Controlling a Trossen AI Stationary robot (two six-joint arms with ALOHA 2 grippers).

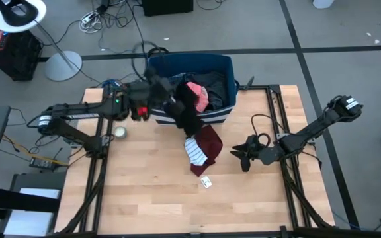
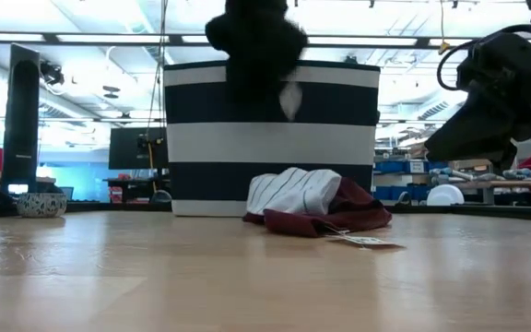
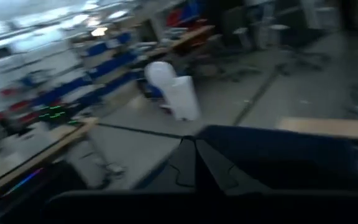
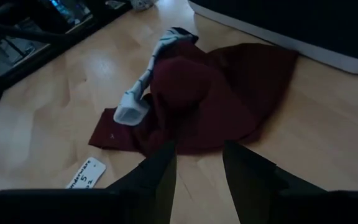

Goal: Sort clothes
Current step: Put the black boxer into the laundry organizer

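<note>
I've a black garment clenched in the left gripper over the bin front; I'd lift it clear before swinging aside, right gripper spread beside the maroon garment.

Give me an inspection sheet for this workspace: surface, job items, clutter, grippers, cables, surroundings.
Surface: wooden table, mostly bare.
Job's things: maroon garment and striped white garment on the table beside the bin; black garment hanging from the left gripper; pink garment in the bin.
Clutter: paper tag; small bowl.
Grippers: left shut on the black garment above the bin's front edge; right gripper open, near the maroon garment.
Cables: loops on the floor.
Surroundings: lamp stand.
</note>
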